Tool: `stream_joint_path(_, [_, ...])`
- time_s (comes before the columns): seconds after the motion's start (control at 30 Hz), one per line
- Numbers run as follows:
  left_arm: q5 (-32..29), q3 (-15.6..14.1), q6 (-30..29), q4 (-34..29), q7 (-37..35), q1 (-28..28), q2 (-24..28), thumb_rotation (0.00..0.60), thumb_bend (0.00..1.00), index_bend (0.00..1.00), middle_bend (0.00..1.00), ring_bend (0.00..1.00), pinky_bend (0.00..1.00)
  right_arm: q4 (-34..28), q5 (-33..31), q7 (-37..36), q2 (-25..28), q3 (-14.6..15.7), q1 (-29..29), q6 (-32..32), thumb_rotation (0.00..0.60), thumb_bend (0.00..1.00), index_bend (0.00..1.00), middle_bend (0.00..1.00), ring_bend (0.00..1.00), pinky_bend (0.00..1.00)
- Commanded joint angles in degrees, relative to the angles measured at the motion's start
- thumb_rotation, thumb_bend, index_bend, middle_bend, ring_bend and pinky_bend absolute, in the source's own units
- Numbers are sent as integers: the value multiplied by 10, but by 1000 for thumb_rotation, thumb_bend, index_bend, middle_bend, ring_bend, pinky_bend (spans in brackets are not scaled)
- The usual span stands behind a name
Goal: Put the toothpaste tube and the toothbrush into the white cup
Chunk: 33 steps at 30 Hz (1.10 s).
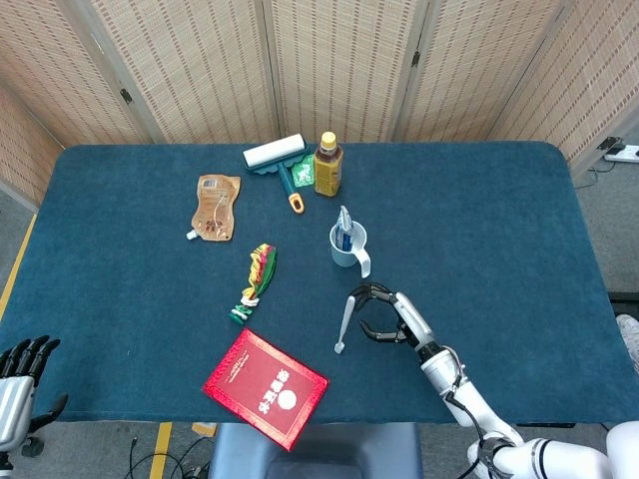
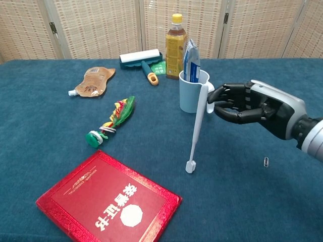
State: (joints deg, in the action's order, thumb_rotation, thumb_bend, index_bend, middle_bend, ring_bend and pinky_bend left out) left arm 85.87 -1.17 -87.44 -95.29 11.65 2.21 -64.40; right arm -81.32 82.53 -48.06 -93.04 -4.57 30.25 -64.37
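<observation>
The right hand (image 2: 252, 103) is pinching the toothbrush (image 2: 197, 132) by its top end, bristles hanging down. The toothpaste tube (image 2: 191, 60) is standing in the white cup (image 2: 191, 96).

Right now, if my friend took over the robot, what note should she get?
Right hand: holds the toothbrush by its top end. The brush hangs almost upright, head down, near the table, just in front of the white cup.
Left hand: at the near left edge of the table, holding nothing, fingers apart.
Done: the toothpaste tube already stands in the cup.
Left: lift the toothbrush over the rim, lower it into the cup beside the tube, and let go.
</observation>
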Motion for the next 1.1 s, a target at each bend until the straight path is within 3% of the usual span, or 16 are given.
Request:
stream_joint_path(0.03, [0, 0, 1, 0, -1, -1, 0, 600, 329, 170, 151, 105, 152, 17, 19, 17, 7, 11, -17, -27, 600, 333, 148, 163, 89, 74])
stream_joint_path(0.13, [-1, 1, 3, 1, 0, -2, -1, 600, 328, 170, 151, 105, 152, 28, 33, 34, 15, 19, -30, -48, 600, 334, 15, 80, 53, 44])
stream_joint_path(0.3, [-2, 2, 7, 2, 1, -6, -3, 600, 328, 170, 151, 105, 152, 59, 62, 93, 22, 29, -47, -89, 600, 334, 0, 38, 29, 31])
stream_joint_path(0.43, [-2, 3, 11, 1, 3, -9, -5, 600, 329, 170, 151, 105, 152, 82, 107, 184, 33, 37, -42, -115, 600, 333, 6, 110, 29, 31])
stream_joint_path(0.53, [-2, 3, 13, 0, 4, -11, -5, 600, 328, 170, 151, 105, 152, 86, 147, 270, 47, 43, -25, -117, 600, 334, 130, 206, 72, 49])
stream_joint_path(0.67, [-2, 3, 12, 0, 4, -11, -5, 600, 329, 170, 151, 105, 152, 59, 187, 358, 75, 51, 12, -78, 600, 337, 259, 284, 128, 117])
stream_joint_path(0.77, [-1, 2, 9, -1, 4, -9, -3, 600, 329, 170, 151, 105, 152, 31, 196, 415, 87, 44, 44, -33, 600, 338, 280, 296, 145, 145])
stream_joint_path(1.1, [-1, -2, -7, -1, -3, 3, 3, 600, 329, 170, 151, 105, 152, 33, 127, 592, 43, -9, 131, 123, 600, 338, 307, 303, 145, 178])
